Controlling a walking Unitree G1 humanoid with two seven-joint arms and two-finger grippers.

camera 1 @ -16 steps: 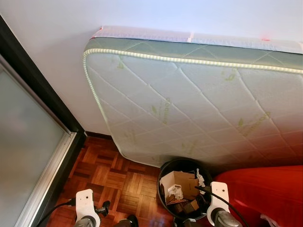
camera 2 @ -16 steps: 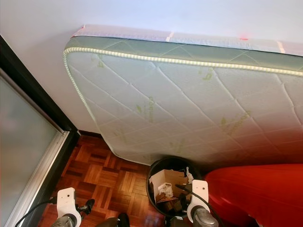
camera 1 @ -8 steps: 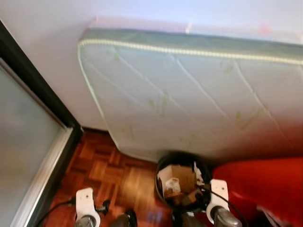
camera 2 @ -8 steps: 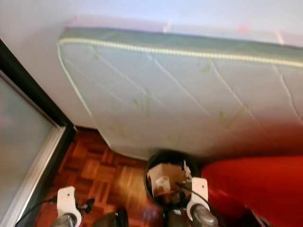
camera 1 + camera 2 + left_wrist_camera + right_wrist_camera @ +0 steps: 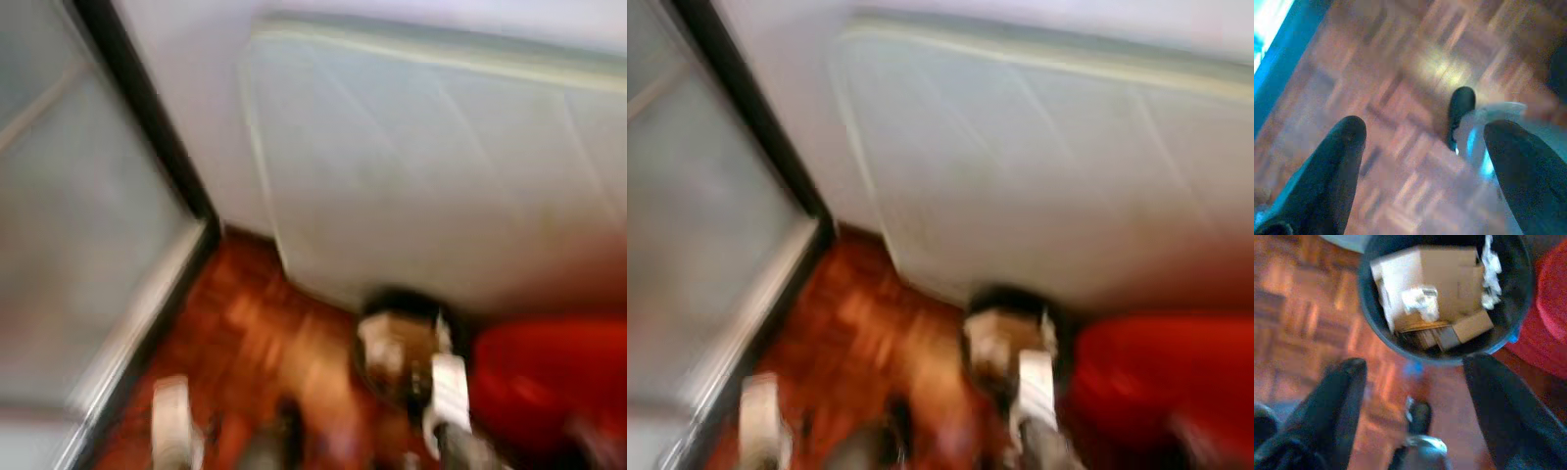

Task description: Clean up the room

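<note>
Floor: reddish wood parquet (image 5: pixel 1415 63); head views blurred.
Wall side: pale quilted mattress (image 5: pixel 441 166) leaning on the white wall, frosted glass door (image 5: pixel 69 225) in a dark frame to the robot's left.
Bin: round black waste bin (image 5: pixel 1376 323) on the parquet at the mattress foot, beside a red object (image 5: pixel 549 382); holds cardboard pieces (image 5: pixel 1444 279) and crumpled white paper (image 5: pixel 1420 301).
Left gripper (image 5: pixel 1425 161): fingers spread wide, empty, over bare floor.
Right gripper (image 5: pixel 1415 396): fingers wide apart, empty, above the bin's near edge.
</note>
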